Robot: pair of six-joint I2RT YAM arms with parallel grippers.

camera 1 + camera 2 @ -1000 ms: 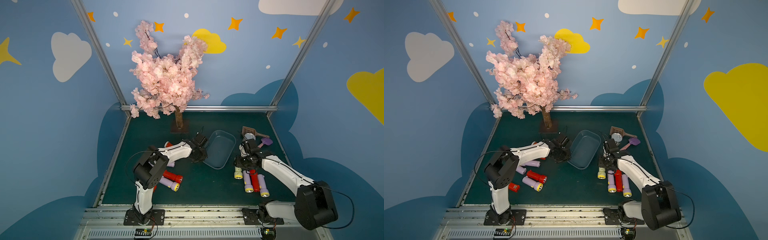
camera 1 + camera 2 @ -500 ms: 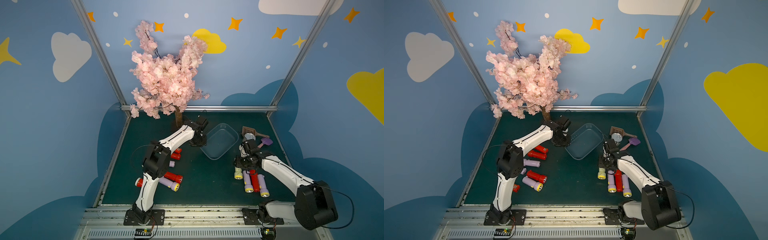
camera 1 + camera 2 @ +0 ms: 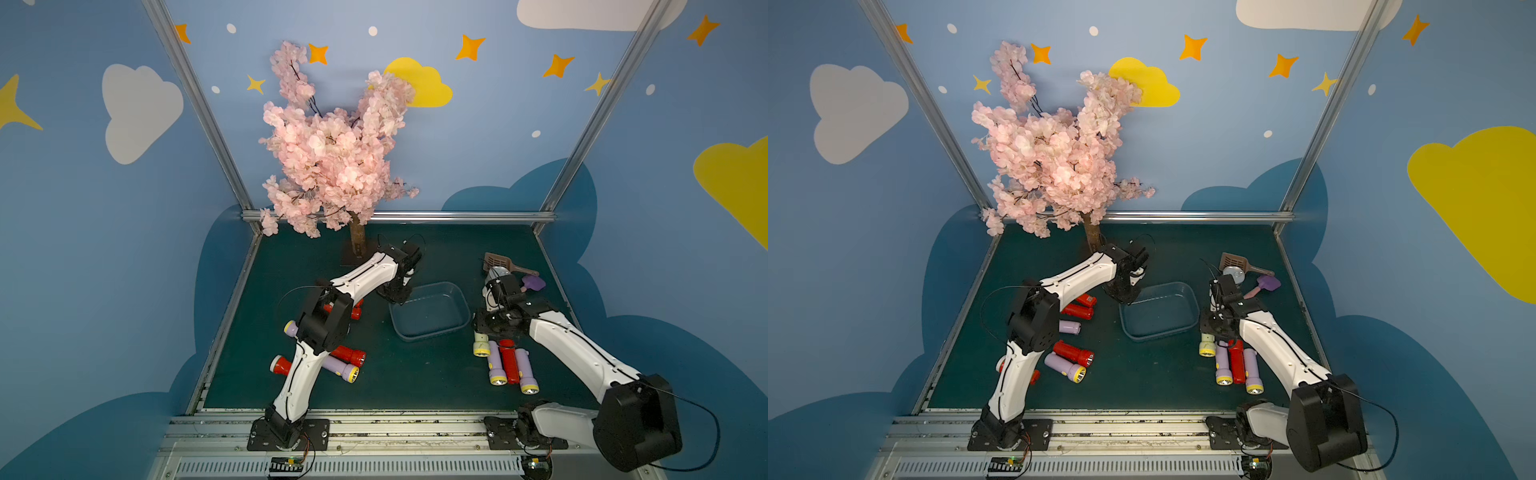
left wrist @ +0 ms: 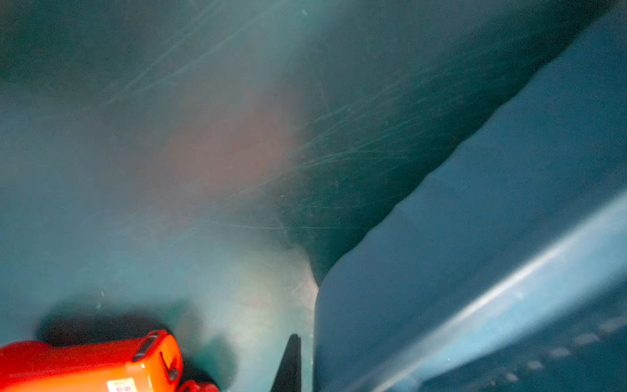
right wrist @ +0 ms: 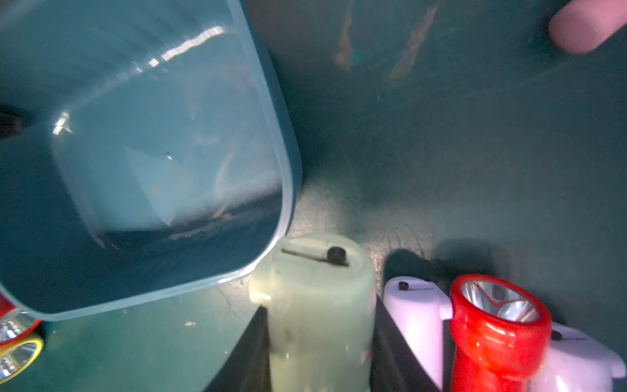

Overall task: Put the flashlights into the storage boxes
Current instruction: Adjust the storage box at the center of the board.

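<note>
The blue-grey storage box (image 3: 424, 337) (image 3: 1154, 336) lies mid-table with nothing in it. My left gripper (image 3: 399, 297) (image 3: 1125, 297) (image 4: 291, 359) is shut on the box's wall (image 4: 475, 237) at the far left corner. A red flashlight (image 4: 101, 363) lies beside it. My right gripper (image 3: 484, 328) (image 5: 320, 339) is shut on a pale green flashlight (image 3: 481, 345) (image 5: 319, 288) lying by the box's near right corner. Next to it lie lilac (image 3: 496, 368), red (image 3: 509, 359) and lilac (image 3: 524, 370) flashlights. Several more flashlights (image 3: 348, 354) (image 3: 1077, 311) lie under the left arm.
A pink blossom tree (image 3: 332, 158) stands at the back left, its trunk just behind the left wrist. A brown slotted scoop (image 3: 496, 261), a silver can (image 3: 500, 273) and a purple spatula (image 3: 534, 283) lie behind the right gripper. Metal rails edge the green mat.
The left arm has stretched from the box's left side to its far left corner. The box has turned and slid toward the front. The right arm has moved slightly.
</note>
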